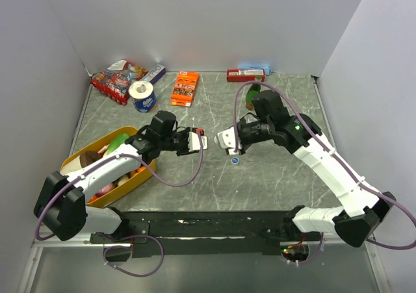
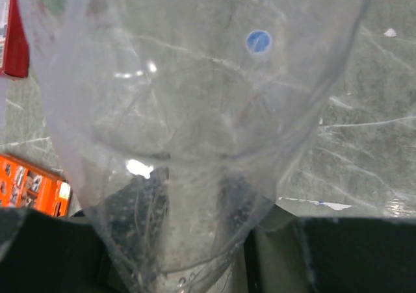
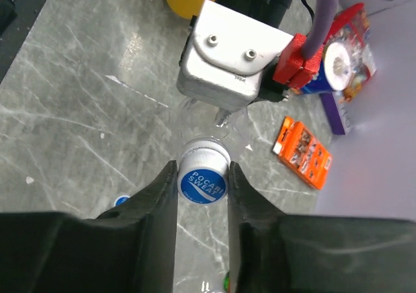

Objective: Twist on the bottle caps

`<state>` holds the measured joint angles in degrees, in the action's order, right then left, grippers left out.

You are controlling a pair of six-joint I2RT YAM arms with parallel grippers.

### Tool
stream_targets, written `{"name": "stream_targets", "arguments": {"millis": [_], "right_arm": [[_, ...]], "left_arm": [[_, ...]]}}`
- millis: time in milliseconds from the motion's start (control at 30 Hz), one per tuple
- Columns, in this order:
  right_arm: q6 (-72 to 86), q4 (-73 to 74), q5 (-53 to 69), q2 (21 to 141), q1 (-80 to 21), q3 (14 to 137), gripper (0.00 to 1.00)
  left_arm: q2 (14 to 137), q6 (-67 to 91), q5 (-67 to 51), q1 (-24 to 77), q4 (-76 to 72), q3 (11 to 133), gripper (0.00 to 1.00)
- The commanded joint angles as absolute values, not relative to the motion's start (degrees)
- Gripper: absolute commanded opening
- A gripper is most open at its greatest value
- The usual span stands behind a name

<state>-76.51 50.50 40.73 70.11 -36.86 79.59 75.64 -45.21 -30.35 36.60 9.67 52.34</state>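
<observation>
Threading needs care: midway between the worktop's (image 1: pixel 273 182) left and right edges, the right pincer (image 3: pixel 203 171) is closed on a round blue screw cap with white lettering (image 3: pixel 202 182). The cap sits at the neck of a clear plastic bottle (image 2: pixel 195 143), which the left pincer (image 1: pixel 197 140) clamps. Keep the cap square, press lightly, then turn.

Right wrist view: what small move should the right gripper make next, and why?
Probably twist the cap tighter: the right gripper pinches it, it sits on the neck of the bottle, and the left gripper grips that bottle.
</observation>
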Motion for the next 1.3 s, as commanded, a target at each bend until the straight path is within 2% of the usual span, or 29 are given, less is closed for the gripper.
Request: {"name": "stream_targets", "arguments": {"millis": [0,33,67,100,133,167,200,267,367,467,500,533,600,633,733,767,800,833,933,1000,1033,1133,1267], "right_arm": [[-65.2,46.8,39.7,74.3,-37.4,84.3,0.03],[-59.6,43.9,37.4,75.1,-37.4,85.2,0.00],[-46.2,41.7,35.5,77.9,-37.0,86.3,0.00],[-40.1,41.1,34.3,79.8,-36.3,90.5,0.00],[-33.2,41.4,32.7,82.0,-35.6,93.0,0.00],[-18.4,42.5,31.7,86.9,-33.9,95.9,0.00],[-11.8,44.2,33.7,89.5,-32.9,101.0,0.00],[5.7,47.7,39.3,96.3,-30.7,104.4,0.00],[9.1,46.1,41.1,98.6,-30.8,103.5,0.00],[8.7,48.2,40.8,100.3,-30.1,107.0,0.00],[9.2,48.1,41.0,100.1,-28.5,107.2,0.02],[9.9,47.9,41.8,100.0,-27.4,107.7,0.22],[9.9,47.6,42.0,99.1,-25.5,109.8,0.41],[9.3,47.1,42.1,98.1,-23.1,110.7,0.53],[4.9,46.1,45.8,97.3,-18.6,115.2,0.68],[2.6,46.2,47.3,97.0,-17.9,116.2,0.69],[0.5,47.8,51.1,96.9,-17.4,117.8,0.70],[-9.7,49.4,52.5,96.5,-17.2,118.5,0.73],[-29.3,54.0,57.0,91.6,-18.0,114.5,0.73],[-40.7,56.0,58.2,87.9,-19.9,108.4,0.74],[-52.4,58.9,56.7,84.2,-21.3,106.3,0.75],[-66.7,56.5,49.1,77.0,-27.9,96.3,0.75],[-72.8,52.6,45.8,71.9,-32.2,87.8,0.77]], "left_arm": [[73.4,-40.8,-29.1,36.7,-1.4,51.7,0.01],[73.3,-37.9,-22.8,37.6,-4.9,51.0,0.01],[73.0,-31.2,-18.0,38.5,-10.0,50.2,0.01],[73.1,-28.7,-11.8,39.6,-19.0,48.6,0.01],[73.5,-26.8,-0.4,42.4,-24.1,48.2,0.01],[75.1,-24.8,6.9,44.0,-28.3,48.0,0.01],[76.5,-23.8,11.2,46.0,-34.9,48.7,0.01],[81.2,-20.5,17.6,46.8,-34.6,54.2,0.01],[85.9,-19.4,19.2,47.3,-31.7,59.1,0.01],[87.6,-22.4,20.2,47.6,-32.9,58.5,0.01],[87.9,-23.1,21.1,47.6,-32.6,58.2,0.01],[88.1,-24.0,21.7,47.5,-31.6,57.8,0.01],[87.5,-25.9,21.2,46.2,-30.9,55.0,0.01],[86.7,-25.9,19.6,45.4,-30.8,53.5,0.01],[81.7,-25.1,7.3,41.2,-26.9,48.0,0.01],[79.0,-24.8,2.9,39.9,-22.0,46.8,0.01],[78.0,-25.0,-7.5,37.2,-19.8,46.6,0.01],[77.0,-25.5,-12.1,36.0,-17.1,46.6,0.01],[75.2,-31.4,-26.3,33.3,-6.7,48.1,0.01],[75.4,-34.3,-30.6,32.9,0.5,50.5,0.01],[75.7,-35.6,-33.3,32.9,2.8,51.3,0.01],[76.9,-37.7,-36.6,32.9,7.7,53.9,0.01],[78.0,-38.7,-38.3,32.9,9.5,56.2,0.01]]}}
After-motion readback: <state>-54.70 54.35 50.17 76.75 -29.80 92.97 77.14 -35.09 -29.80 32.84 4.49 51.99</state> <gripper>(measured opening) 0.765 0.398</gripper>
